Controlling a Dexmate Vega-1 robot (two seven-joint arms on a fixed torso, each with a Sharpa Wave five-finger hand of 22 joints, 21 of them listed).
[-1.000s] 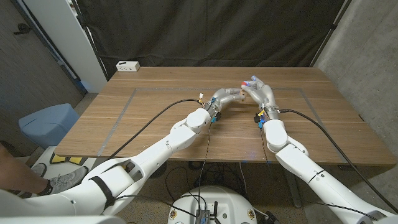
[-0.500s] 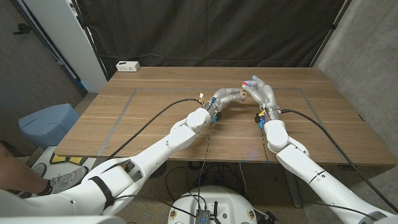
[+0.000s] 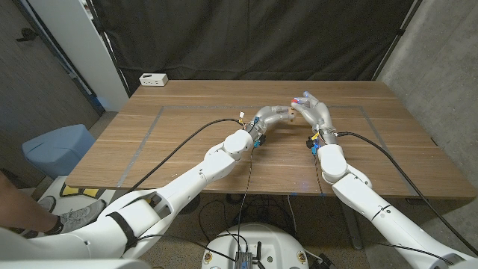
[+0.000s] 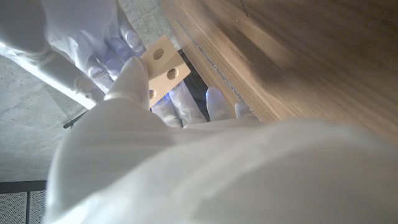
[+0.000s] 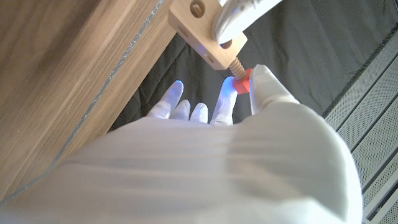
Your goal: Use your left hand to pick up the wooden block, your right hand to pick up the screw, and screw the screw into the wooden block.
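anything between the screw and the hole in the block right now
Nothing visible. The screw, pinched by its red head in the right hand, already has its threaded tip in a hole of the wooden block, which the left hand holds.

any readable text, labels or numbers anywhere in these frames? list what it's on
None readable.
White box at the table's far left corner: dark marks on it, too small to read.
Wooden block, screw, left hand, right hand: no print visible.
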